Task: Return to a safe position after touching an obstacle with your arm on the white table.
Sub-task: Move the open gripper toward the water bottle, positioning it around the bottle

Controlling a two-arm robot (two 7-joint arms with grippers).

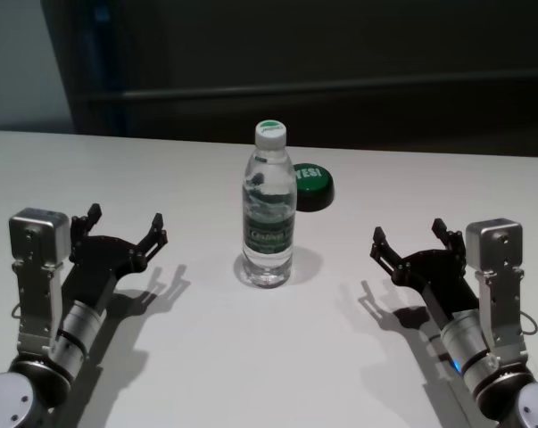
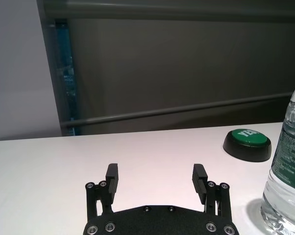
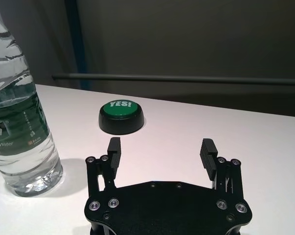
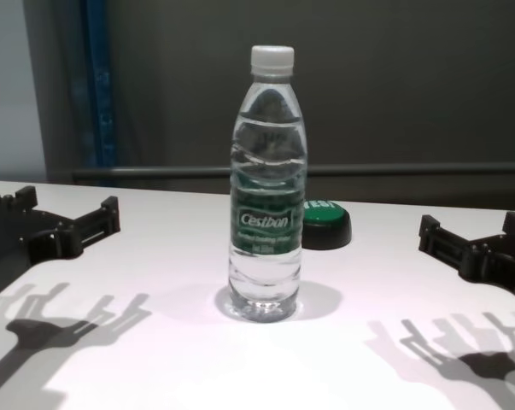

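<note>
The obstacle, a clear water bottle (image 1: 269, 214) with a white cap and green Cestbon label (image 4: 266, 220), stands upright in the middle of the white table (image 1: 251, 374). It also shows in the left wrist view as a bottle (image 2: 286, 166) and in the right wrist view as a bottle (image 3: 17, 122). My left gripper (image 1: 126, 227) hovers open to the bottle's left, well apart from it, with nothing between its fingers (image 2: 111, 182). My right gripper (image 1: 411, 239) is open on the bottle's right, also apart and empty, as the fingers (image 3: 207, 152) show.
A low black puck with a green "YES!" top (image 1: 311, 185) sits just behind and to the right of the bottle. A dark wall with a horizontal rail (image 4: 325, 171) runs beyond the table's far edge.
</note>
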